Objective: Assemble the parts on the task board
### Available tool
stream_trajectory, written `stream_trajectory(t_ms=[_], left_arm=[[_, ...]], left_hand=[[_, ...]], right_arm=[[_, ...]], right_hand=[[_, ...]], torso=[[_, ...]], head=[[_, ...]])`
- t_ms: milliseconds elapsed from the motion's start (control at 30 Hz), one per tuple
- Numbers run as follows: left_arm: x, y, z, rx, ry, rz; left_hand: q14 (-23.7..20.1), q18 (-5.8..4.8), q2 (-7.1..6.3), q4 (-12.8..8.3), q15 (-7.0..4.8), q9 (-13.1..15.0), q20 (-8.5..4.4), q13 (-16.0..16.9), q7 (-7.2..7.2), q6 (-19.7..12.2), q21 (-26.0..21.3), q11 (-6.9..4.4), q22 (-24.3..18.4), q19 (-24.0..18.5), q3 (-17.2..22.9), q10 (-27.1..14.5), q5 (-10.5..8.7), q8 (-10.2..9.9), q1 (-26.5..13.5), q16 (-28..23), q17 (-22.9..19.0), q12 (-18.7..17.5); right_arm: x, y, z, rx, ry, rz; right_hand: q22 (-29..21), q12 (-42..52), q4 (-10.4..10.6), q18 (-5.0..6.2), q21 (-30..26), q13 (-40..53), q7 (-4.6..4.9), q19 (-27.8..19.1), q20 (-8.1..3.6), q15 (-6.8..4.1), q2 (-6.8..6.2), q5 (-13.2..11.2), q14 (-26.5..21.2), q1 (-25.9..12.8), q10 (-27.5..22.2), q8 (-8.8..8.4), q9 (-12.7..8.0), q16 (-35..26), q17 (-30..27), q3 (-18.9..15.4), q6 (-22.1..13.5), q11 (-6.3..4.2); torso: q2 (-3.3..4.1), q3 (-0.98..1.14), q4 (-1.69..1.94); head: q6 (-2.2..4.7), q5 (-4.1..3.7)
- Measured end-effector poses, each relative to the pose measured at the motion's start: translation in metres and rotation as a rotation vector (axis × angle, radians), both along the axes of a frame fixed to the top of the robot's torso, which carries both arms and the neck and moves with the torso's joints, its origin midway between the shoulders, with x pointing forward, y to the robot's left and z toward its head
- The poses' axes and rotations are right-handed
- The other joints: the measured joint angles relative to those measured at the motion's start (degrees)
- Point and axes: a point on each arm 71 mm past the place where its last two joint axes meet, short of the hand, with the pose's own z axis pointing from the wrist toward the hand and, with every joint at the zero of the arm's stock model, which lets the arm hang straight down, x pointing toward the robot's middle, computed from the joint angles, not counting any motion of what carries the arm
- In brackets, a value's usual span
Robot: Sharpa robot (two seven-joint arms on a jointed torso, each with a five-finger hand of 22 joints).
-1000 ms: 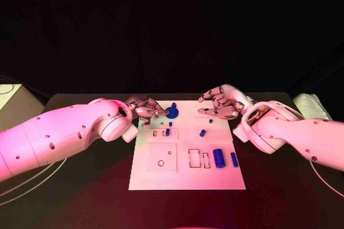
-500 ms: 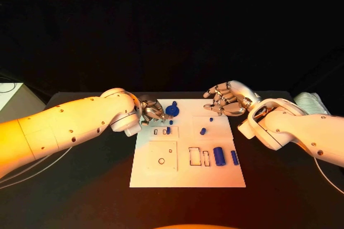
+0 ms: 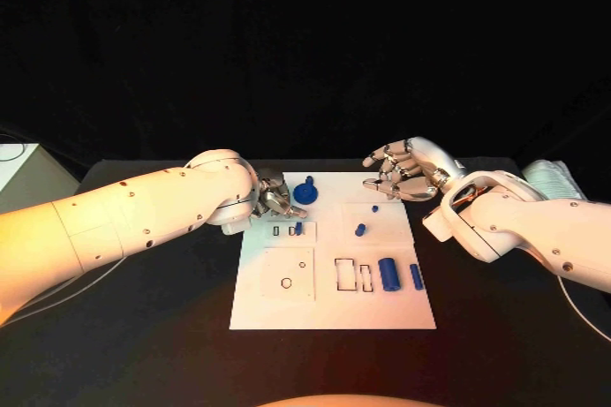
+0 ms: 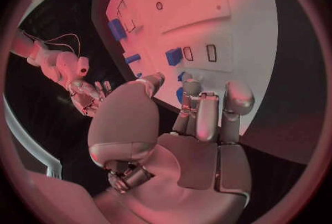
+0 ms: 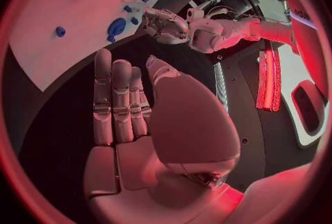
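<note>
1. White, flat and rectangular, the task board (image 3: 334, 288) is seen in the middle of the black table (image 3: 153, 336), with dark-outlined slots marked on it.
2. Small blue parts (image 3: 389, 274) are spread over the board: two cylinders lie at its right side, small pegs near its middle, and a round blue knob (image 3: 305, 193) stands at its far left corner.
3. The left hand (image 3: 275, 200) is held over the board's far left corner, just beside the knob; its fingers are curled inward, and whether anything is pinched cannot be told.
4. The right hand (image 3: 405, 171) is raised over the board's far right corner, fingers apart, nothing held.
5. A pick or seating step near the knob is judged to be in hand; a careful lowering onto a small peg is called for next.
</note>
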Motion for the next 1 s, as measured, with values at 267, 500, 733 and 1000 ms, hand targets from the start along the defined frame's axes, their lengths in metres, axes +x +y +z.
stream_trajectory(t_ms=[267,500,733,1000], left_arm=[[0.000,-0.004,-0.004,0.026,0.027,-0.018],[-0.001,-0.007,-0.006,0.035,0.047,-0.034],[-0.003,-0.010,-0.009,0.041,0.065,-0.046],[-0.003,-0.011,-0.011,0.044,0.081,-0.051]], left_hand=[[0.20,0.01,0.00,0.00,-0.20,0.15,0.00,-0.14,0.00,0.00,0.14,0.00,0.14,0.00,-0.31,0.00,0.00,0.21,-0.46,0.00,0.19,0.00],[0.20,0.01,0.00,0.00,-0.20,0.16,0.00,-0.27,0.00,0.00,0.13,-0.01,0.14,0.00,-0.31,-0.02,0.00,0.21,-0.45,0.00,0.25,0.00],[0.20,0.01,0.00,0.00,-0.20,0.24,0.00,-0.61,0.00,0.00,0.13,-0.22,0.14,0.00,-0.31,-0.26,0.00,0.20,-0.45,0.21,0.36,0.00],[0.20,0.01,0.00,-0.16,-0.20,0.59,0.00,-0.87,-0.20,-0.21,0.13,-0.22,0.24,0.00,-0.46,-0.67,0.00,0.20,-0.45,0.21,0.36,0.00]], right_arm=[[0.001,0.002,0.000,-0.012,-0.015,0.004],[0.002,0.005,0.000,-0.021,-0.024,0.009],[0.002,0.006,0.000,-0.025,-0.028,0.011],[0.002,0.007,0.000,-0.027,-0.029,0.012]], right_hand=[[-0.37,-0.22,0.16,0.00,-0.35,-0.41,0.13,0.00,0.00,0.00,0.00,0.32,0.00,0.00,0.00,0.00,-0.06,-0.38,-0.01,0.16,-0.24,0.00],[-0.86,-0.22,0.16,0.00,-1.02,-0.94,0.09,0.00,0.00,0.00,-0.22,0.55,0.00,-0.23,-0.30,0.23,-0.12,-1.27,-0.01,0.48,-0.28,0.11],[-1.06,-0.22,0.00,0.00,-1.23,-1.19,0.07,0.00,0.00,0.00,-0.22,0.55,0.00,-0.24,-0.41,0.23,-0.12,-1.61,-0.01,0.64,-0.30,0.01],[-1.12,-0.22,0.00,0.00,-1.23,-1.26,-0.02,0.00,0.00,0.00,-0.22,0.55,0.01,-0.24,-0.40,0.23,-0.12,-1.61,-0.01,0.64,-0.38,0.01]], torso=[[-0.02,-0.01,0.01],[-0.01,-0.04,0.03],[-0.03,-0.04,0.10],[-0.02,-0.01,0.07]], head=[[-0.26,-0.18],[-0.45,-0.29],[-0.62,-0.44],[-0.68,-0.46]])
